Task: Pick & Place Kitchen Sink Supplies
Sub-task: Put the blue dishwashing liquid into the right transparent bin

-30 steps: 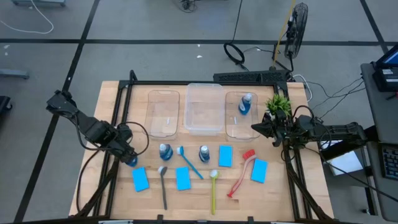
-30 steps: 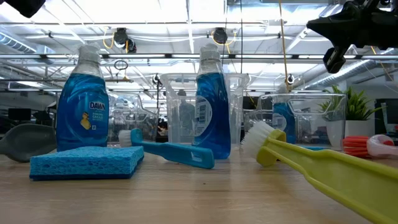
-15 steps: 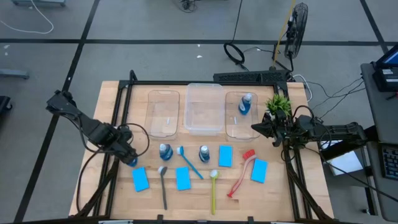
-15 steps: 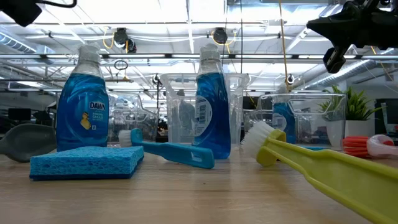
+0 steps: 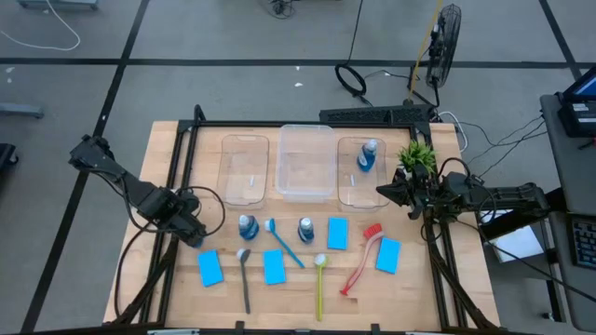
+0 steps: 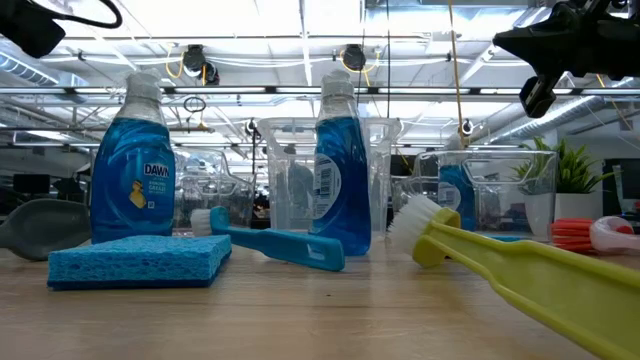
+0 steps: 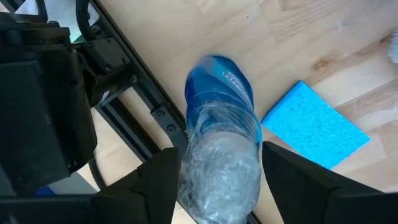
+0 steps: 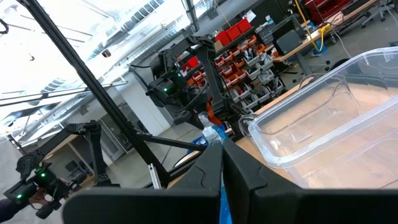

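high view: your left pincer [image 5: 193, 236] sits at the desk [image 5: 410, 298] left edge, left of the standing bottles, clamped on a blue bottle [image 5: 198, 241]; right pincer [image 5: 384, 193] shut, beside the right tub [image 5: 360, 171].
left wrist view: fingers [image 7: 155, 180] flank the bottle [image 7: 222, 146]; keep it square, lift clear of the sponge [image 7: 315, 124] and frame rail [image 7: 134, 99].
low view: open room above the tubs [image 6: 300, 170].

Two blue bottles [image 6: 133, 165] [image 6: 341, 170] stand behind a blue sponge [image 6: 138, 260] and blue brush [image 6: 275, 243].
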